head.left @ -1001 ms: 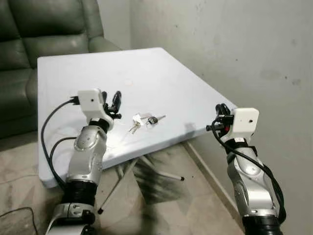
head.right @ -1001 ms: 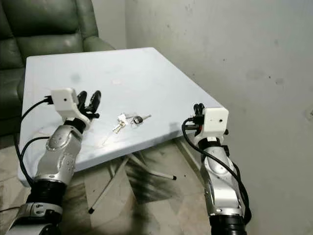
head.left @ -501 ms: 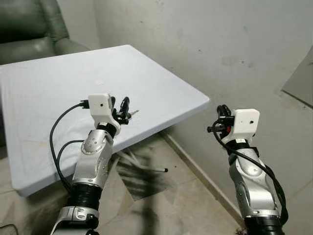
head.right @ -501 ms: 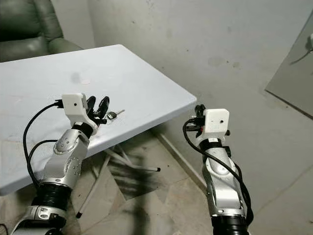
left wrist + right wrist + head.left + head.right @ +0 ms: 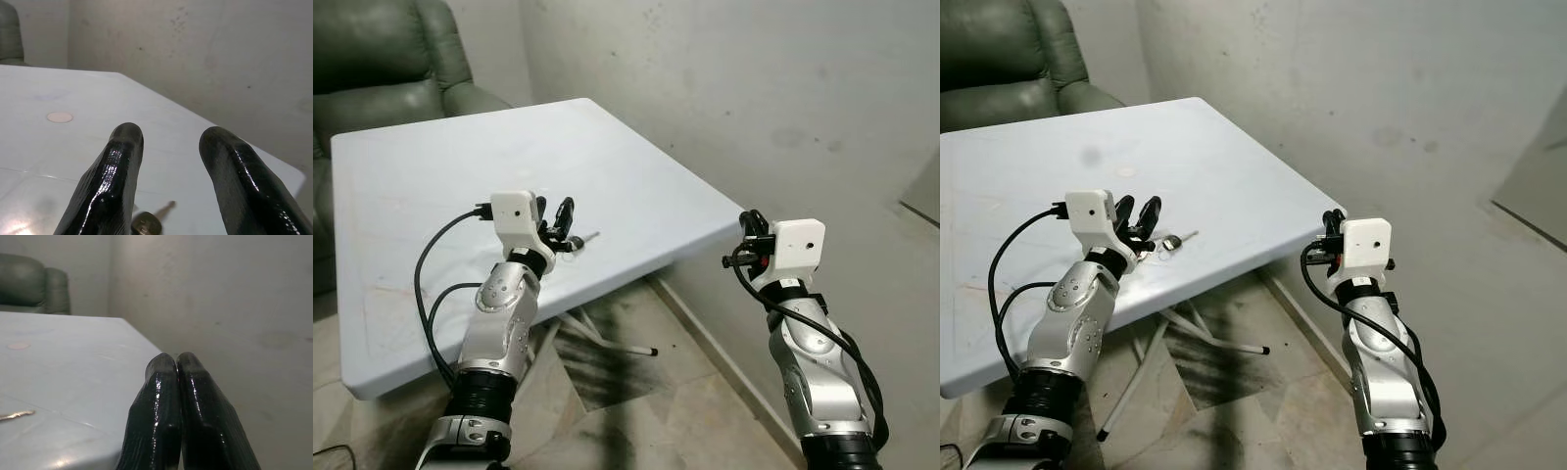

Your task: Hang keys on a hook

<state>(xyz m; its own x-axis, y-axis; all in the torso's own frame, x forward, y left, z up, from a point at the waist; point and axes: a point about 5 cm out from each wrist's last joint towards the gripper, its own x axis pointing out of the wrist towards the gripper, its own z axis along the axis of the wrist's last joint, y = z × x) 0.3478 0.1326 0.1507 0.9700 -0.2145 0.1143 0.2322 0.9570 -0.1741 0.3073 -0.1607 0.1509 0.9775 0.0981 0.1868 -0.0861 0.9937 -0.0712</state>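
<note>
A small bunch of keys (image 5: 1171, 242) lies on the white table (image 5: 636, 166) near its front right part. My left gripper (image 5: 557, 217) hovers well above the table by the keys, open, with nothing between its fingers. In the left wrist view the two black fingertips (image 5: 124, 142) stand apart, and one key (image 5: 146, 223) shows on the table below them. My right gripper (image 5: 750, 238) is shut and empty, held in the air off the table's right corner. Its fingers (image 5: 164, 369) press together in the right wrist view, where a key tip (image 5: 14, 415) shows on the table.
A green armchair (image 5: 382, 49) stands behind the table. A bare grey wall (image 5: 754, 78) runs along the right. The table's folding legs (image 5: 607, 338) cross on the tiled floor (image 5: 685, 411). A dark panel (image 5: 1533, 176) leans at the far right.
The camera swung right, then partly back. The left gripper, which stood to the left of the keys a second ago, is now right by them. The right gripper stayed shut.
</note>
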